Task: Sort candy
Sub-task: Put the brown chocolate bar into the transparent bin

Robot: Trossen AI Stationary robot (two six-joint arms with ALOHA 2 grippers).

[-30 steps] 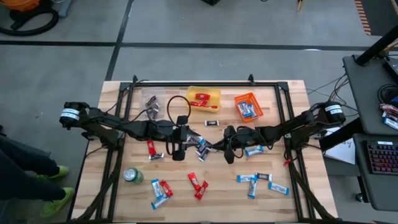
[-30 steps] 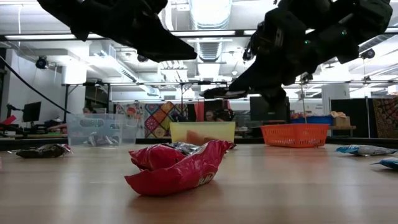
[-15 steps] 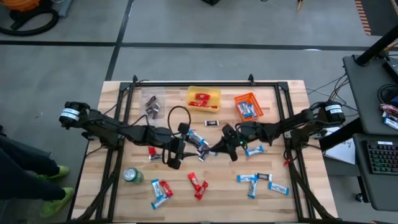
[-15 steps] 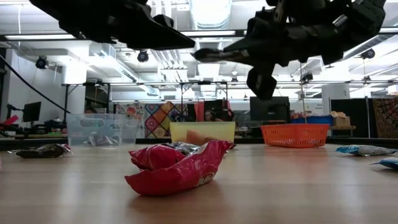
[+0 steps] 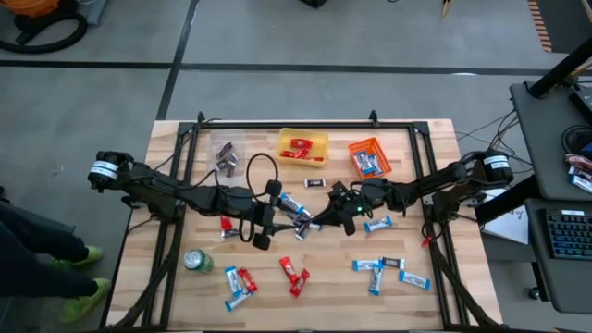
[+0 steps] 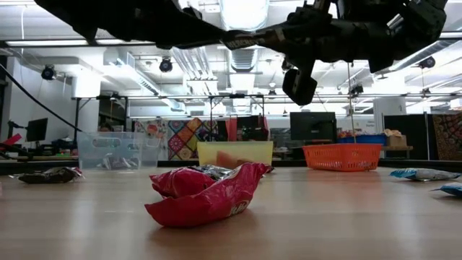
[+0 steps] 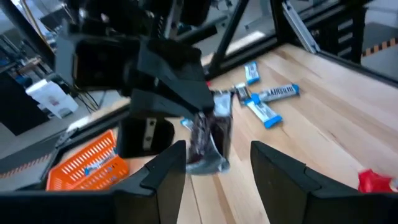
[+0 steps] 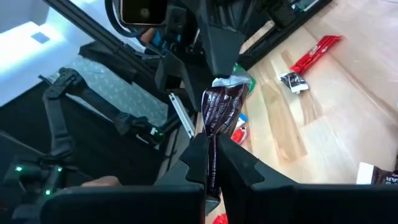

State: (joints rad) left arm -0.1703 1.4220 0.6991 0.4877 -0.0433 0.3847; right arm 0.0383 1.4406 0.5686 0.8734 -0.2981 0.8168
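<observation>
A dark brown and silver candy bar (image 8: pixel 217 109) is held in mid-air over the table's middle by my right gripper (image 8: pixel 216 146), which is shut on it. The left wrist view shows the same bar (image 7: pixel 208 134) hanging from the right gripper's fingers (image 7: pixel 171 81). My left gripper (image 7: pixel 217 152) is open and faces the right gripper. Its two fingers stand on either side of the bar's free end with a gap on each side. In the high view the left gripper (image 5: pixel 266 225) and right gripper (image 5: pixel 324 219) meet near the centre. My right gripper pinches one end of the dark candy bar's wrapper (image 8: pixel 214 134) between its two fingers. The fingers reach roughly level toward the table's left and lie along the bar. The bar is lifted clear of the table and sticks out beyond the fingertips toward the left gripper.
At the far edge stand a clear bin (image 5: pixel 227 155), a yellow bin (image 5: pixel 302 148) and an orange bin (image 5: pixel 370 157). A green can (image 5: pixel 197 261) stands near left. Red bars (image 5: pixel 294 271) and blue bars (image 5: pixel 388 268) lie scattered on the near half, and one red bar (image 6: pixel 206 191) lies close to the low camera.
My right gripper has risen higher with the dark bar and tipped from slanting down to about level. My left gripper has risen too and shifted slightly toward the near edge, so that its fingers now stand around the bar.
</observation>
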